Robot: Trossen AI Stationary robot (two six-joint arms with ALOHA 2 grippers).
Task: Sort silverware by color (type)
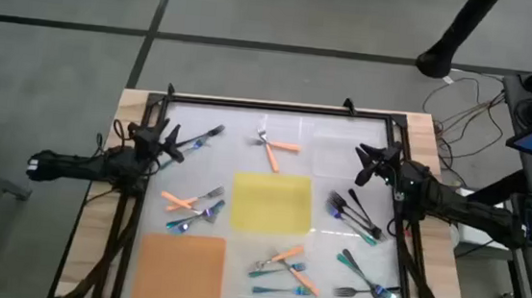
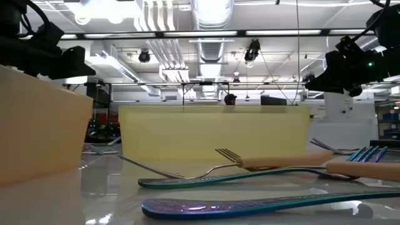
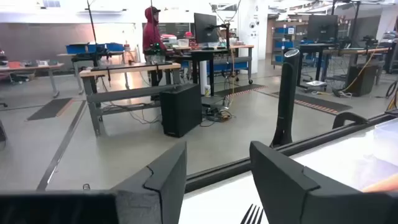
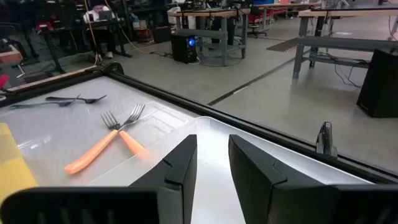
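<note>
The silverware lies in loose groups on the clear table top. Two orange-handled forks lie crossed at the far middle, also in the right wrist view. Dark and teal forks lie at the right, and orange and blue ones left of the yellow mat. More forks lie near the front. My left gripper hangs open above the far left. My right gripper hangs above the far right, open with a narrow gap. Both are empty.
An orange mat lies at the near left. A black frame runs around the table top. Dark forks lie close to my left gripper. Beyond the table are work benches and a person far off.
</note>
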